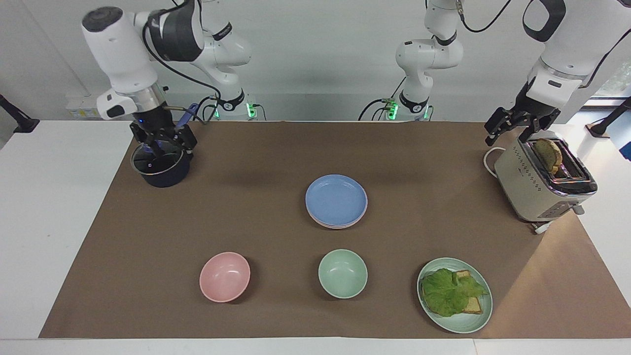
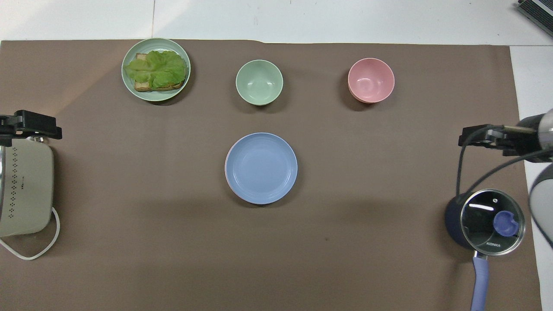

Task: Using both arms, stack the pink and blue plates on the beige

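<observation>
Brown paper is covering the table [image 1: 276, 148] [image 2: 129, 216], and I am reading it as a dial from my own end, with 12 pointing away from me. At the centre the blue plate [image 1: 336, 199] [image 2: 261, 167] is lying on top of a stack, and the pink plate [image 1: 335, 226] [image 2: 226, 168] is showing only as a thin rim under it. I cannot make out the beige plate beneath them.

I am holding my right gripper [image 1: 162, 145] [image 2: 464, 140] in the air beyond the saucepan [image 1: 160, 170] [image 2: 453, 220], which is sitting near 4 o'clock with its glass lid on. Its fingers are standing spread apart and are gripping nothing.

I am keeping my left arm waiting, with the left gripper [image 1: 510, 130] [image 2: 30, 125] hanging over the toaster [image 1: 537, 187] [image 2: 23, 185] at 9 o'clock. Its fingers are also standing wide and are gripping nothing. 1 slice of bread [image 1: 548, 155] is sticking up out of the toaster's slot.

Farther from me than the stack, 3 dishes are sitting in a row:
- a green plate [image 1: 456, 323] [image 2: 155, 42] at 11 o'clock, carrying toast and lettuce
- a green bowl [image 1: 342, 273] [image 2: 259, 82] at 12 o'clock
- a pink bowl [image 1: 225, 276] [image 2: 371, 80] at 1 o'clock
</observation>
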### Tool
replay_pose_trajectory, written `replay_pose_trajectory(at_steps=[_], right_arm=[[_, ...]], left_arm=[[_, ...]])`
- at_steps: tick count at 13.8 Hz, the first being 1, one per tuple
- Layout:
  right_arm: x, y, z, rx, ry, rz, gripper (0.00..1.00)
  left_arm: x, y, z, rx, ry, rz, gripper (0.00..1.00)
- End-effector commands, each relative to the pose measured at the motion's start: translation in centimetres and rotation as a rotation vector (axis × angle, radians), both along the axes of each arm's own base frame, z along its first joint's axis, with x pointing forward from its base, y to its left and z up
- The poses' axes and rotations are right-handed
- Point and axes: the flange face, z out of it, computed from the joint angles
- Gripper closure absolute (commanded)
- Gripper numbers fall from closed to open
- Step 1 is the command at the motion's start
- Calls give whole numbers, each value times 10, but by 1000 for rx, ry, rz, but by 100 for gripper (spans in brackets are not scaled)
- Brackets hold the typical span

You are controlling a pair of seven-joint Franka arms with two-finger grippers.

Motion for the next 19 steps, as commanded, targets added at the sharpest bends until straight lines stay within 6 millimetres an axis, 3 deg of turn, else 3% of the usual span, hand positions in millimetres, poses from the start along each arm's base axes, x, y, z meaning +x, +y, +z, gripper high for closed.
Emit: replay_pose_trajectory(at_steps=[1,3,5,11,15,19], right_arm=[[13,-2,37,-60,56,17,0],[24,-1,56,-60,90,13,0],[30,6,63,-51,109,21,0],[20,13,57,-41,137,66,0],[-4,17,50,-36,191,73,0],[-6,16,46,-37,172,69,0]], left_arm=[[-5,-1,7,16,3,-4,0],[-5,0,6,16,6,-3,0],[-5,0,6,16,6,-3,0],[-5,-1,6,16,6,-4,0],[-5,0,7,16,4,-3,0],[-5,0,6,16,6,-3,0]])
